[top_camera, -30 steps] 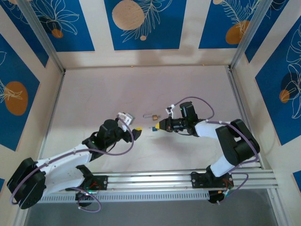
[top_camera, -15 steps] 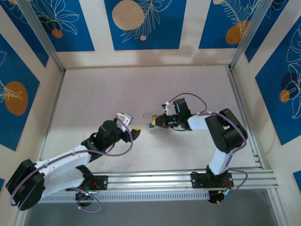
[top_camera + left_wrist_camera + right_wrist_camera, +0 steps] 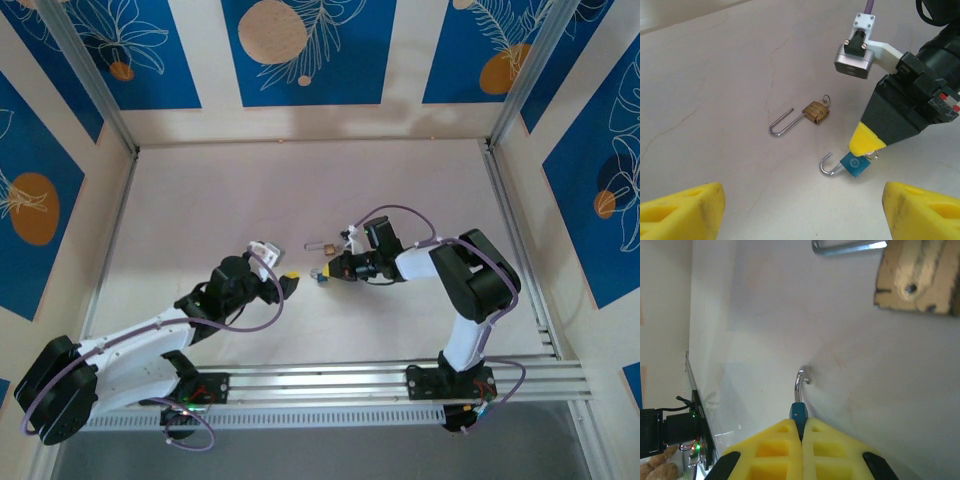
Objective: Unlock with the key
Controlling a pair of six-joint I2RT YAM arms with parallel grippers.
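Right gripper crept left, clamped on blue padlock, just near of brass padlock, shackle looks sprung already; left gripper fingers apart, holding nothing.

Tabletop: pale cream, faintly veined. Walls: blue panels with white leaf outlines and orange-tan discs, cream strips between. Held padlock: blue body, silver shackle. Padlock: brass body, silver shackle. Left fingers and right fingers: yellow. Arms: black and white, with purple cables.
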